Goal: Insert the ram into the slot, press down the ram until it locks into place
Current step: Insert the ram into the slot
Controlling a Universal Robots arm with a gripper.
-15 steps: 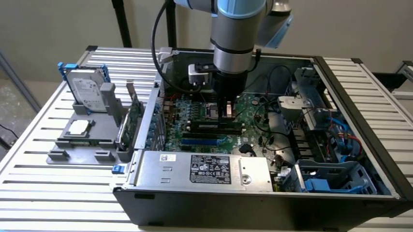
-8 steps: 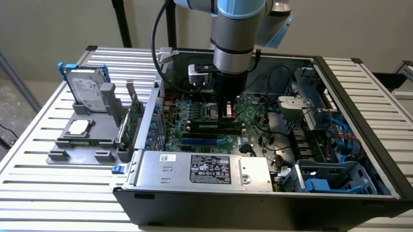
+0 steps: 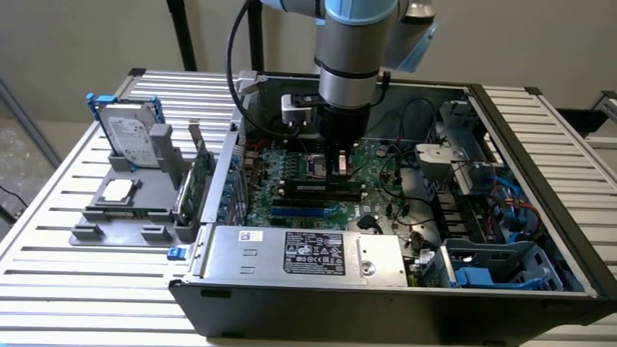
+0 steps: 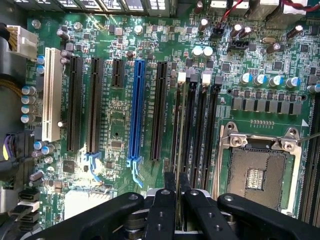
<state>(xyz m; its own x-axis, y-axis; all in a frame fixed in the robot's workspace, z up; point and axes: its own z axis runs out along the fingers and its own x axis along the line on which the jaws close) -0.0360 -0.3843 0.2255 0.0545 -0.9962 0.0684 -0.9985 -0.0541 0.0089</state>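
Gripper (image 3: 339, 168) is low inside the open case (image 3: 540, 188). Its fingers (image 4: 162, 210) are pinched close on the thin top edge of the ram (image 3: 311, 189), as best I can read it. The ram stands edge-up along the memory slots (image 4: 210, 130), on the near side of the CPU socket (image 4: 257, 175) in the exterior view. My guess is it's held lengthwise with the slot so a straight downward push seats it. I can't tell if the white latches (image 4: 181, 76) have closed.

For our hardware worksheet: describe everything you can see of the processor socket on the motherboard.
The processor socket is a square recess in a silvery metal frame, lying flat on the green motherboard. It looks empty: a fine grid of contacts shows, with a small bright patch in the middle. Black memory slots run beside it.
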